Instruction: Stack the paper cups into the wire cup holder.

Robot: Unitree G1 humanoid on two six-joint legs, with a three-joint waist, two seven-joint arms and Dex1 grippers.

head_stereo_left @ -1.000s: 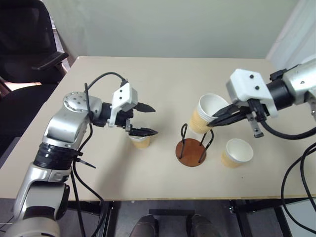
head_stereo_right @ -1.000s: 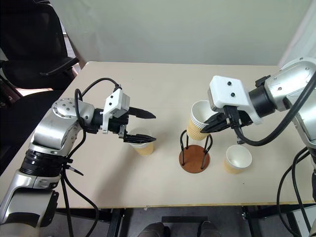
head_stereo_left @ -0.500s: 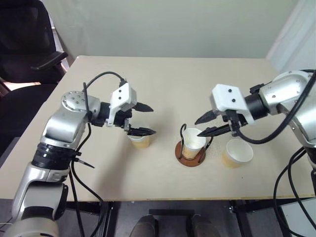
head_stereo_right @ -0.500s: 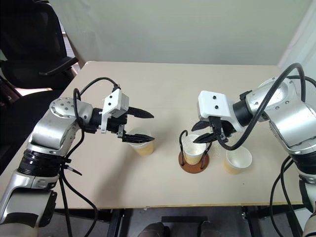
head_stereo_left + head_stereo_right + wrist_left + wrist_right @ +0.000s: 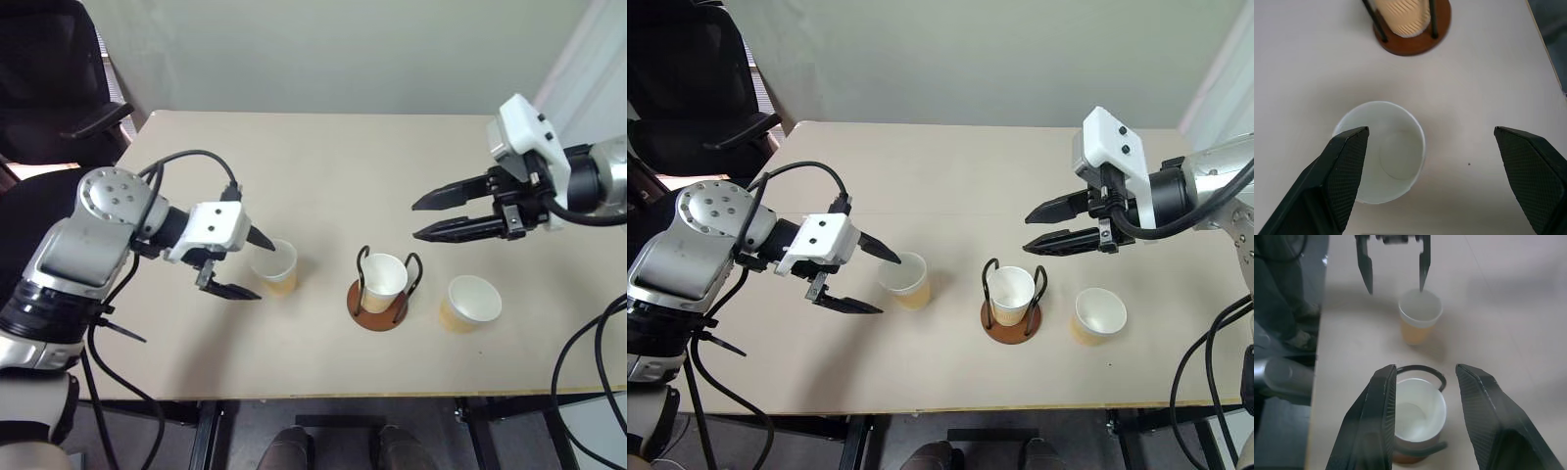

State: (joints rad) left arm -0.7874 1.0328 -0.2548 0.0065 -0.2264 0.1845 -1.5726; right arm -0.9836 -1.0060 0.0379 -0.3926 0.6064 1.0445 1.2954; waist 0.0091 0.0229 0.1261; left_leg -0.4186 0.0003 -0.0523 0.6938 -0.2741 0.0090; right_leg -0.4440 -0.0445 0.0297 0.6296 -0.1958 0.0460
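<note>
One paper cup stands upright inside the wire cup holder at the table's middle front. A second cup stands to its left and a third to its right, both on the table. My left gripper is open, low beside the left cup; in the left wrist view that cup lies close to one finger. Held above the table behind and right of the holder, my right gripper is open and empty. The right wrist view looks down on the cup in the holder.
The tan table ends in a front edge just below the cups. A black office chair stands off the far left corner. Cables hang from both arms.
My right gripper let the cup go into the holder, opened, then lifted away to the right. The left gripper drew back to the left and rolled, staying open.
</note>
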